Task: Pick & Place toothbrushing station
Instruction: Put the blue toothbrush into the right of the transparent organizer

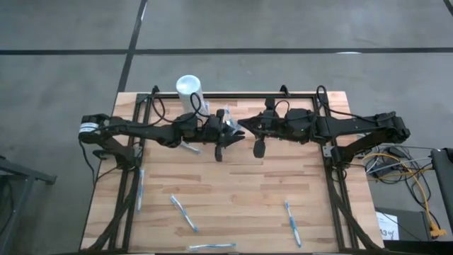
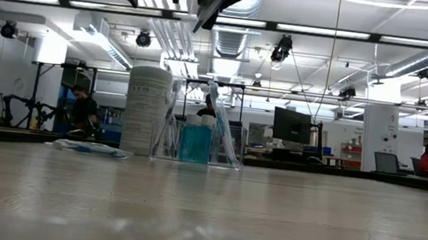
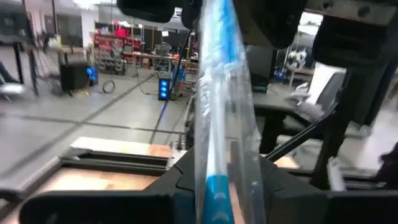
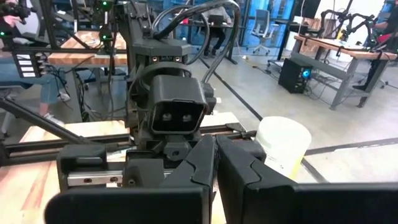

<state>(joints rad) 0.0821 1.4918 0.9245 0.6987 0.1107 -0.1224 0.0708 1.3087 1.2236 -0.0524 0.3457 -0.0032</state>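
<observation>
A blue-and-white toothbrush in a clear wrapper (image 3: 217, 93) stands upright in the air between my two grippers, above the table's middle. My left gripper (image 3: 227, 186) (image 1: 228, 133) is open, its fingers on either side of the brush's lower part. My right gripper (image 4: 215, 162) (image 1: 241, 127) faces it from the right, shut, at the wrapper's upper end. The toothbrushing station (image 2: 195, 140), a small clear holder with a blue insert and a brush in it, rests on the wood at the far side beside the white cylinder (image 1: 190, 88). My left gripper's fingers (image 3: 183, 186) flank the wrapped brush's lower part, with a gap wider than the blue handle (image 3: 217, 196). Whether the wrapper film touches them, I cannot tell. My right gripper is shut at the wrapper's upper end (image 3: 211, 15), coming level from the table's right. Its own fingers hide the contact. The brush hangs upright, clear of the table.
Several wrapped toothbrushes lie loose on the wood: near the front (image 1: 184, 212) (image 1: 292, 222) (image 1: 212, 246), along the left rail (image 1: 139, 190), and one under the left arm (image 1: 190, 147). Metal frame rails run along both table sides.
</observation>
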